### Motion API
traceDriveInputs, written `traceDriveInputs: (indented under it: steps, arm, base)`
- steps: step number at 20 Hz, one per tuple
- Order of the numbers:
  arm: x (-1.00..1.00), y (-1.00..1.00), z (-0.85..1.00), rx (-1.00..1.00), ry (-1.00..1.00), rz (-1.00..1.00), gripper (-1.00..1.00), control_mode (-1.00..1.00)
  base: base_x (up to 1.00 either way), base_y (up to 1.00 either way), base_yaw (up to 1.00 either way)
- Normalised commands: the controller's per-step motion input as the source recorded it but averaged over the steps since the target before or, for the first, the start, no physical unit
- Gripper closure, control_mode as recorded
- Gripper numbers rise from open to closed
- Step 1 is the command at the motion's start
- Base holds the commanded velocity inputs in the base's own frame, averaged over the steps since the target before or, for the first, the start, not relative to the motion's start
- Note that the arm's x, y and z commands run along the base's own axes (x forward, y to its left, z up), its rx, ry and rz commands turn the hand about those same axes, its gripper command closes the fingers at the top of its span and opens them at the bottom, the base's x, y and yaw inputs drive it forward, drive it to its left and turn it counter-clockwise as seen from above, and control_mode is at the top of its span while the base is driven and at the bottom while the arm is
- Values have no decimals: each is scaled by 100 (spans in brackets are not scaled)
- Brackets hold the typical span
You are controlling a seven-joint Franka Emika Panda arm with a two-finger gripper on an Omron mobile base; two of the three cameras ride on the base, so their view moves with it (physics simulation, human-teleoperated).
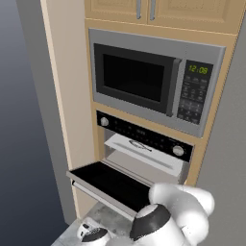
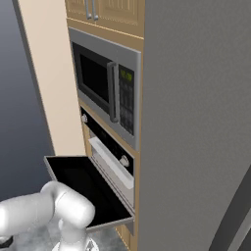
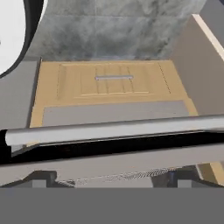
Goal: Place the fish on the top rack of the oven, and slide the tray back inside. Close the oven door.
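While the wide black glass oven door (image 1: 108, 185) hangs dropped open and level, I see its long silver bar handle (image 3: 113, 130) crossing the hand view just ahead of my pincer (image 3: 111, 177), whose dark fingertips (image 3: 41, 178) stand wide apart, holding nothing. Above the door, the flat pale grey-white tray (image 1: 144, 151) juts out of the built-in wall oven (image 1: 144, 144), and the small dark fish (image 1: 139, 145) lies on it.
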Motion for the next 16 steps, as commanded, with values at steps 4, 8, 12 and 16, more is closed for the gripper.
traceDriveInputs:
  steps: [4, 8, 12, 16]
  arm:
    - [7, -14, -76, -4, -1, -12, -100, -100]
    - [15, -41, -32, -1, 0, -5, -100, -100]
    - [1, -52, 0, 0, 0, 0, -100, -100]
    - [35, -56, -9, 0, 0, 0, -100, -100]
  base:
    - [0, 0, 0]
    - [0, 0, 0]
    - [0, 0, 0]
    - [0, 0, 0]
